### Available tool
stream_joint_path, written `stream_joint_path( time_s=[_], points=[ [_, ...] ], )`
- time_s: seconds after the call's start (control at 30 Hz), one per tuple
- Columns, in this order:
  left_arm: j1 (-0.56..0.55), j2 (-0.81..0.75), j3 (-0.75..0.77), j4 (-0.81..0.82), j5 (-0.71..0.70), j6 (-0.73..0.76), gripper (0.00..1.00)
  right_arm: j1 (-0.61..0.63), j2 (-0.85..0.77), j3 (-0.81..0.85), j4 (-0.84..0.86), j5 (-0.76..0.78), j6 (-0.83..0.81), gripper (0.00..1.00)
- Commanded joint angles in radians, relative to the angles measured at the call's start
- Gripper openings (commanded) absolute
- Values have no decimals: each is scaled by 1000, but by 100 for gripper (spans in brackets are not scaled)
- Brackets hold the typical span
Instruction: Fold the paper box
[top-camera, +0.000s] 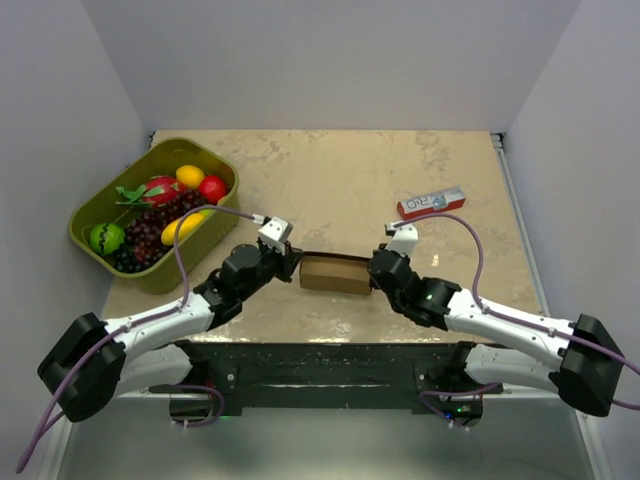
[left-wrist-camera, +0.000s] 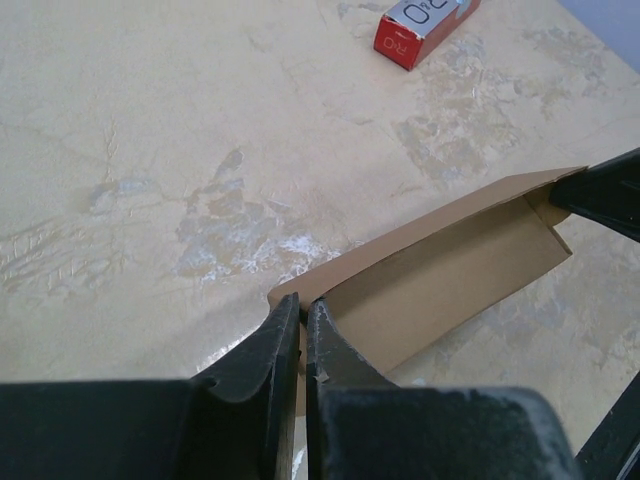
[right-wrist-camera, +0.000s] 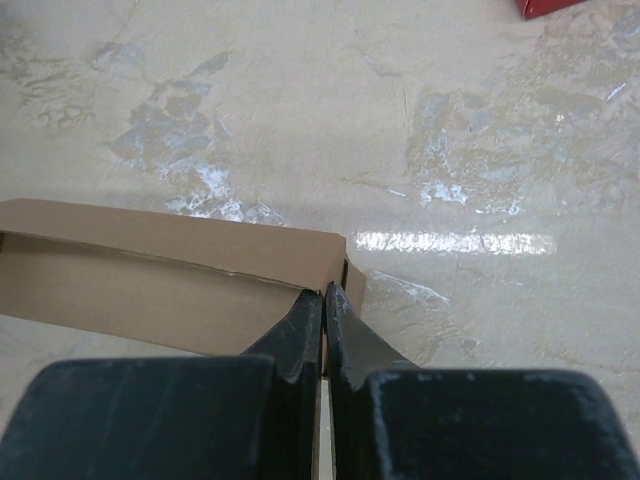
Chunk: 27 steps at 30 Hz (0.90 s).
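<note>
The paper box (top-camera: 335, 273) is plain brown cardboard, partly folded, held up above the near middle of the table between both arms. My left gripper (top-camera: 296, 264) is shut on the box's left end wall; in the left wrist view its jaws (left-wrist-camera: 302, 312) pinch the thin cardboard edge of the box (left-wrist-camera: 440, 280). My right gripper (top-camera: 374, 272) is shut on the box's right end wall; in the right wrist view its jaws (right-wrist-camera: 324, 298) pinch the end flap of the box (right-wrist-camera: 150, 275). The box's open side faces up.
A narrow red-and-white printed carton (top-camera: 431, 203) lies at the right rear, also in the left wrist view (left-wrist-camera: 422, 24). An olive green tub (top-camera: 88, 235) with toy fruit stands at the left rear. White walls enclose the table on three sides.
</note>
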<state>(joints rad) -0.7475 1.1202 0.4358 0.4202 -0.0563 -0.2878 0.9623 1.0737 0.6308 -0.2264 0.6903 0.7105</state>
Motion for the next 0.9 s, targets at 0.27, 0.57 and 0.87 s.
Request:
stream_joint_path(
  time_s=[0.27,0.57,0.87],
  points=[
    [-76,-20,-109,-15,-14,12,0,23,-46,-8,1,8,58,2],
    [-93,-42,-132,-70,-60,4,0,24,-92,13,-83,0,63,27],
    [-96,-40,-126,-90,-76,10,0,24,-161,75,-229,-69,60,71]
  ],
)
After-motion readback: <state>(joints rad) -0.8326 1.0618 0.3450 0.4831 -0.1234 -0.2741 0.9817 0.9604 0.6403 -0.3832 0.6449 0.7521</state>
